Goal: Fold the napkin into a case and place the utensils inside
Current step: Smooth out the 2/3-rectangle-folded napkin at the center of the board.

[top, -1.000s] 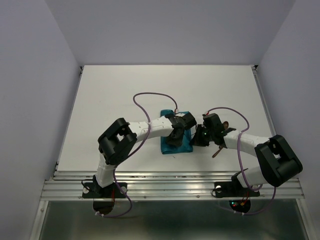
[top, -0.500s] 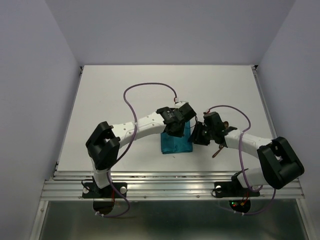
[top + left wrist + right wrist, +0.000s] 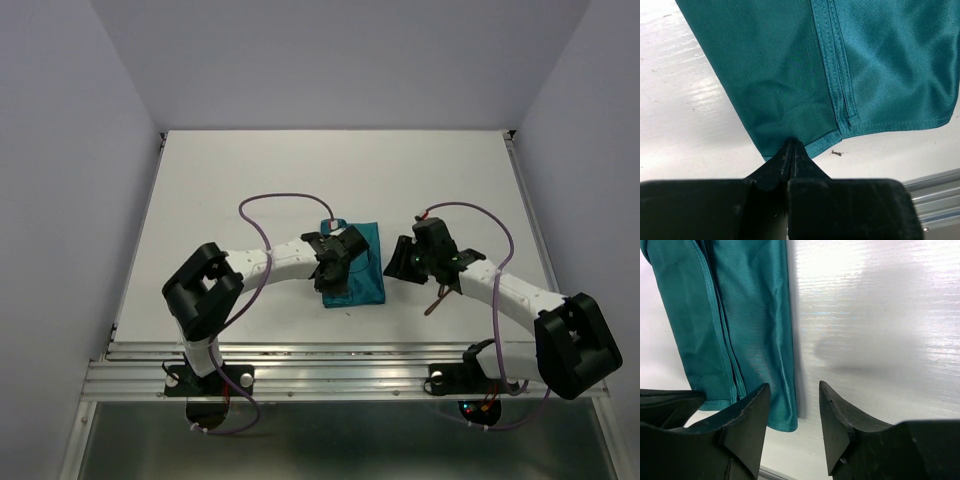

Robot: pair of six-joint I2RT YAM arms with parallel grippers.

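On the white counter [image 3: 220, 200], between the two sets of jaws, lies the napkin [image 3: 373, 276]. It is folded into a flat teal rectangle with a few layers stacked. A hemmed flap sits on top in the left wrist view, and the right wrist view shows doubled edges along one long side.

So folding looks partly done, probably mostly. Can't tell whether it is a finished case with an open pocket. It reads as a chunky rectangle more than a narrow strip, so one more fold may be due.

Left jaws are pressed together on the near corner of the napkin. The cloth edge runs straight into the tips, and the rest of the fabric spreads ahead of them. My read is a pinch to lift or turn that corner over.

Right jaws stand apart with nothing between them, only the napkin's edge and bare counter. The napkin's long edge lies just ahead of and between them, near one finger; contact unclear.

The utensils [image 3: 436, 302] sit behind the right jaws, down by that arm — just one thin reddish-brown piece pokes out, the rest hidden, so no count possible. They are apart from the napkin, not inside it.

Left to do, as I judge it: finish or settle the fold, open the pocket, pick up each utensil and slide it in — the whole insertion half is not yet started.
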